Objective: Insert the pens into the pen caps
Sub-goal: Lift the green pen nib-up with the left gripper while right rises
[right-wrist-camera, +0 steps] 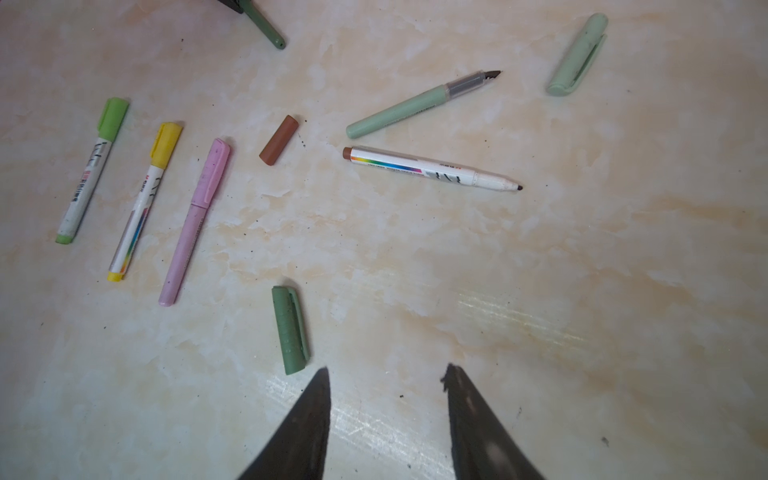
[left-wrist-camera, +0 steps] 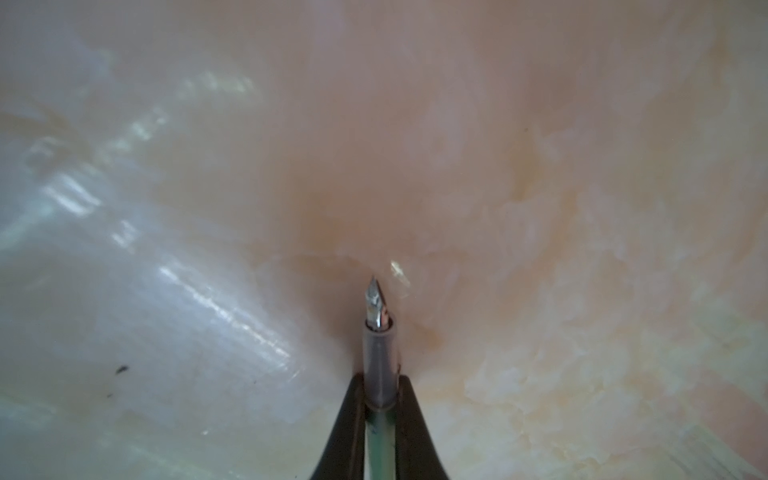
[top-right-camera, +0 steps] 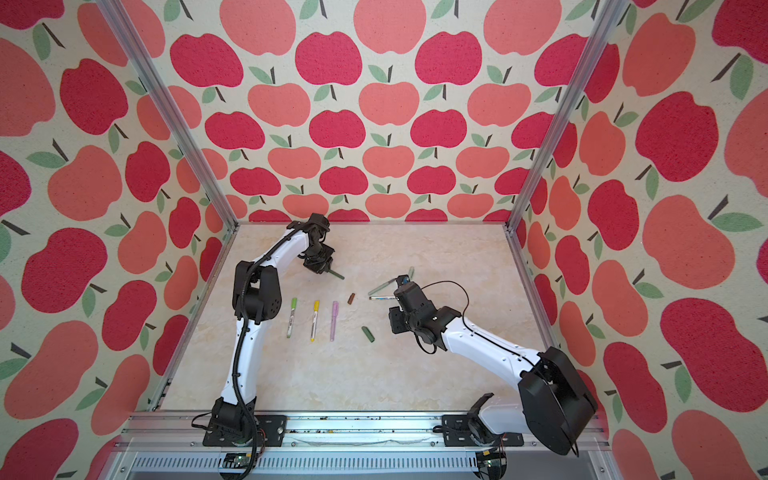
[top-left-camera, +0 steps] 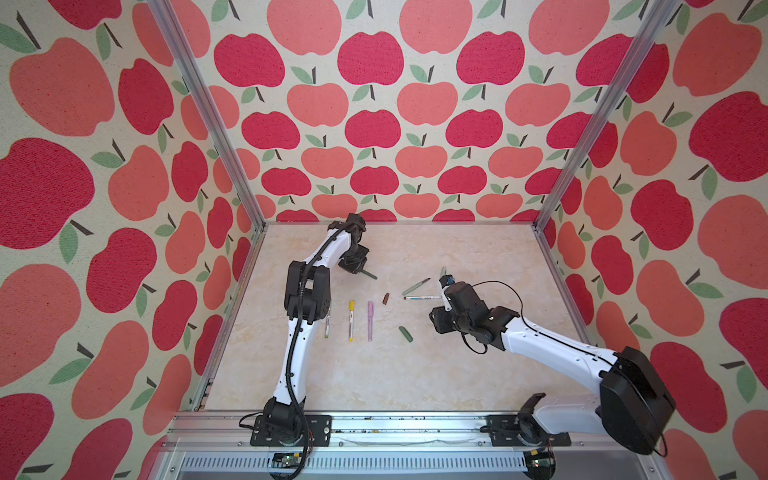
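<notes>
And the left gripper [left-wrist-camera: 380, 384] is clamped tight on the dark green pen [left-wrist-camera: 379, 357], nib forward, left of centre in both top views, while the right gripper [right-wrist-camera: 386, 374] hangs jaws apart beside the dark green cap [top-left-camera: 406, 333] mid-frame, and pinched that thinly, the pen could swivel and miss the cap's mouth.

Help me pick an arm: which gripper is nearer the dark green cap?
Right. Right gripper hovers beside the dark green cap; left gripper holds a pen far behind it.
</notes>
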`<state>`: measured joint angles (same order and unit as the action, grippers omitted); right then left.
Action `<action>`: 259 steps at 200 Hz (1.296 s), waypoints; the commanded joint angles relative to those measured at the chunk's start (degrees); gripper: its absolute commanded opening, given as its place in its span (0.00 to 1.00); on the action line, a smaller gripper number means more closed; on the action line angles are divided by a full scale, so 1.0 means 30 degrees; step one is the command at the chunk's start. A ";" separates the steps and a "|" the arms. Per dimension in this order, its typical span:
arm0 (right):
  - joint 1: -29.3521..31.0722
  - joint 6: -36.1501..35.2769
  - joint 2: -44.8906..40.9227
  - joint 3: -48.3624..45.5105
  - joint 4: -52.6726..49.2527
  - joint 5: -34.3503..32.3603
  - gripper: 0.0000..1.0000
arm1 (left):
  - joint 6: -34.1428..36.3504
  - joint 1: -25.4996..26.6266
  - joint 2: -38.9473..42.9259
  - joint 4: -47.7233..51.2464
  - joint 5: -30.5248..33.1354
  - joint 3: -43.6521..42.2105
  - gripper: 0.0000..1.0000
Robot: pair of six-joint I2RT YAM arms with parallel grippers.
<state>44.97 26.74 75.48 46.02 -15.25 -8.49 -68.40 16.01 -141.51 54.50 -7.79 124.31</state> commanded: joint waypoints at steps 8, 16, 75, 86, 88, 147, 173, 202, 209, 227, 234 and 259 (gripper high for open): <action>-0.0391 0.0256 -0.0596 0.1271 -0.1305 -0.0465 0.48 | 0.3471 0.0211 0.1418 -0.2429 0.0484 -0.2236 0.03; -0.0522 0.0227 -0.0610 0.1530 -0.1511 -0.0477 0.48 | 0.4415 0.0235 0.1955 -0.3054 0.0543 -0.2679 0.02; -0.1844 -0.0039 -0.1306 0.3601 -0.2420 0.0004 0.50 | 1.0403 0.0267 0.7003 -1.0021 -0.3071 -0.8829 0.02; -0.2187 0.0103 -0.1357 0.3857 -0.2291 0.0415 0.51 | 1.0860 0.0081 0.7985 -1.1830 -0.4612 -1.0308 0.02; -0.2268 0.0130 -0.1368 0.3910 -0.2262 0.0542 0.51 | 1.0931 0.0046 0.8136 -1.2232 -0.4903 -1.0576 0.02; -0.4397 0.1669 -0.0560 0.5626 -0.0913 0.6129 0.53 | 1.0581 -0.0186 1.0647 -1.9529 -1.4283 -1.5071 0.02; -0.4946 0.2918 -0.0217 0.5863 0.1219 0.8834 0.59 | 1.0297 0.0157 1.1827 -2.1785 -1.6161 -1.6877 0.02; -0.4963 0.3043 0.0636 0.6457 0.2240 1.0126 0.61 | 1.2048 0.0802 1.2944 -2.0226 -1.6375 -1.7428 0.01; -0.4950 0.2991 0.0896 0.6611 0.2267 1.0288 0.61 | 1.2481 0.1004 1.3158 -1.9794 -1.6340 -1.7470 0.01; -0.4963 0.2984 0.1524 0.6986 0.2512 1.0718 0.61 | 1.3220 0.1502 1.3743 -1.8952 -1.6202 -1.7659 0.01; -0.4950 0.2941 0.1801 0.7214 0.2560 1.0919 0.61 | 1.3341 0.1654 1.3963 -1.8767 -1.6244 -1.7784 0.01; -0.4927 0.2690 0.2701 0.8200 0.2328 1.1399 0.61 | 1.3508 0.2027 1.4759 -1.8401 -1.6325 -1.8352 0.01</action>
<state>30.24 34.63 81.62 67.20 -9.63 22.22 -31.18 21.32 -99.68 -2.85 -54.68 71.40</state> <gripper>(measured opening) 0.614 0.128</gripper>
